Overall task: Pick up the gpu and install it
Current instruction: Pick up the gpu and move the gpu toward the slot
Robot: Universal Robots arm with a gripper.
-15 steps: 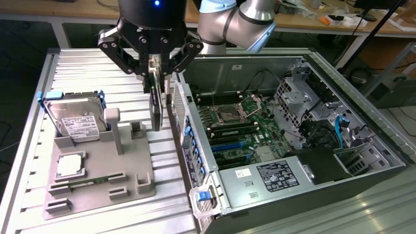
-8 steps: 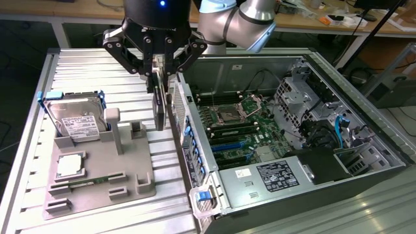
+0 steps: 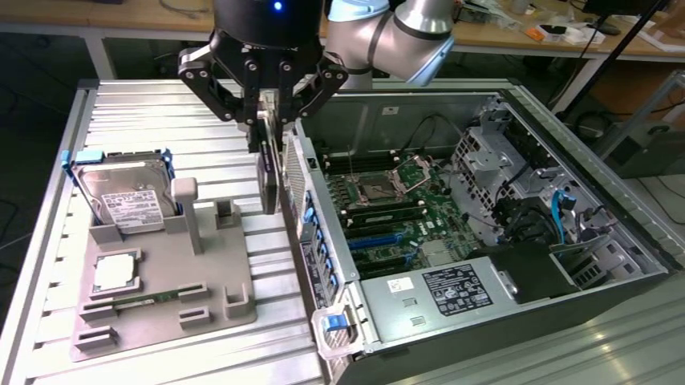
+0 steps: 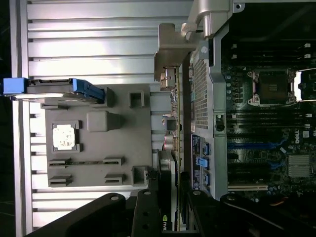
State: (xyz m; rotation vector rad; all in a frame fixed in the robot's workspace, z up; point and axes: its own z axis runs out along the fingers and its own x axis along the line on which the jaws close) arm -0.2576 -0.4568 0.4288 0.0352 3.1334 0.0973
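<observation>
I hold the graphics card [image 3: 269, 172] on edge in the end effector [image 3: 268, 132], whose fingers are partly closed on it. It hangs between the grey tray [image 3: 160, 321] and the open computer case [image 3: 514, 345], just beside the case's rear wall [image 3: 310, 216]. I can make out its lower edge.

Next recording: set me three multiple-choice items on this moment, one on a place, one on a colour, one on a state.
1. Where is the gpu? A held by the tool; B on the grey tray; C seated in a slot.
2. The hard drive has side rails that are: A red; B blue; C yellow.
3. The computer case is: A side open; B closed; C upended.
Answers: 1A, it hangs from the tool beside the case; 2B, blue strips edge the drive; 3A, its motherboard lies exposed.
</observation>
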